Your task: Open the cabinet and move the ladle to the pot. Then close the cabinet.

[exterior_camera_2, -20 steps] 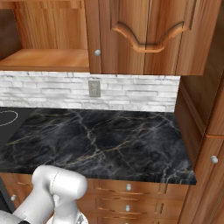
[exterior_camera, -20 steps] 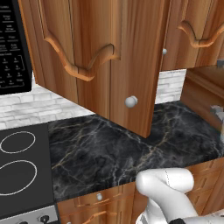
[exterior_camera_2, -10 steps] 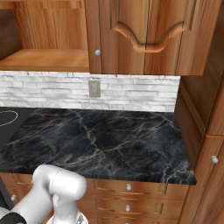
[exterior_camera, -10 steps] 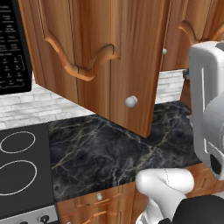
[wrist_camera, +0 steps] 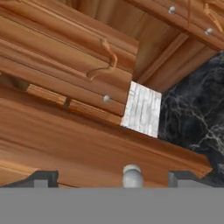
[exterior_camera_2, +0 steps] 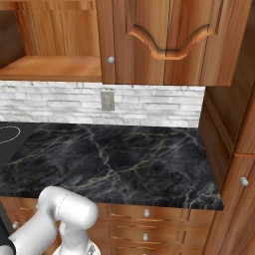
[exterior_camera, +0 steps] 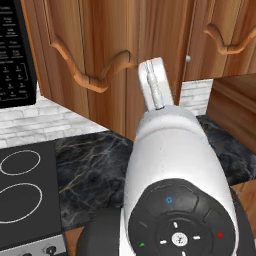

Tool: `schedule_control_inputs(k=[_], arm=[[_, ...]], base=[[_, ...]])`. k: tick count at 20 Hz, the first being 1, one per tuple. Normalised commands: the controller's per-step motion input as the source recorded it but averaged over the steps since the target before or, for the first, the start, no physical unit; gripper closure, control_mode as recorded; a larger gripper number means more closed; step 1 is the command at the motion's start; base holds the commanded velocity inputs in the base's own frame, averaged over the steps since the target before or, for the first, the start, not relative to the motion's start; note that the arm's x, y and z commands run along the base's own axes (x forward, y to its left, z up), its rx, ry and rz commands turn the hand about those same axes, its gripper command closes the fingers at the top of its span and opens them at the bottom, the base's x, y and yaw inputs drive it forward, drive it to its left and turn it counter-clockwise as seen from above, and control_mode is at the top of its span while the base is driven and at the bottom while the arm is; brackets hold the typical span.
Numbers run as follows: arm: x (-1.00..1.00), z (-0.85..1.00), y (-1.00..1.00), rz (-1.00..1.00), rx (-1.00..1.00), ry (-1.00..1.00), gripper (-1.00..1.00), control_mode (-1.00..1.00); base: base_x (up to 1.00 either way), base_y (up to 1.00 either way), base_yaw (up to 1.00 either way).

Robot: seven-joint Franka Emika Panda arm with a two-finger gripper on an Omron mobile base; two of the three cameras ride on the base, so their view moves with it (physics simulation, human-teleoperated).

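Observation:
The cabinet's wide door (exterior_camera: pixel 100 45) with its curved arch moulding stands swung out over the counter. Behind it the wooden shelf (exterior_camera_2: pixel 55 67) lies bare where it shows. My gripper (wrist_camera: pixel 113 179) is open. In the hand view its two dark fingertips (wrist_camera: pixel 43 178) sit on either side of the door's small round silver knob (wrist_camera: pixel 132 175), close to it and not gripping it. In the left base view my white arm (exterior_camera: pixel 175 165) rises in front of the door and covers the knob. The ladle and the pot are out of view.
A black microwave (exterior_camera: pixel 12 55) hangs at the left above the stove top (exterior_camera: pixel 25 185). Black marble counter (exterior_camera_2: pixel 114 159) runs below, with drawer fronts (exterior_camera_2: pixel 144 214) under it. A closed cabinet door (exterior_camera_2: pixel 164 40) and a tall wooden unit (exterior_camera_2: pixel 234 124) bound the right side.
My arm has swung up from the lower right into the middle of the left base view and now covers the door's knob. The door and the base have stayed put.

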Motion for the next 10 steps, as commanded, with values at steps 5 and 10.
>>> schedule_control_inputs(k=[5, 10], arm=[[0.68, -0.14, 0.48, -0.21, -0.11, -0.08, -1.0, -1.0], [0.73, -0.17, 0.13, -0.2, -0.09, -0.06, -1.0, -1.0]], base=[[0.0, 0.0, 0.0], [0.0, 0.0, 0.0]])
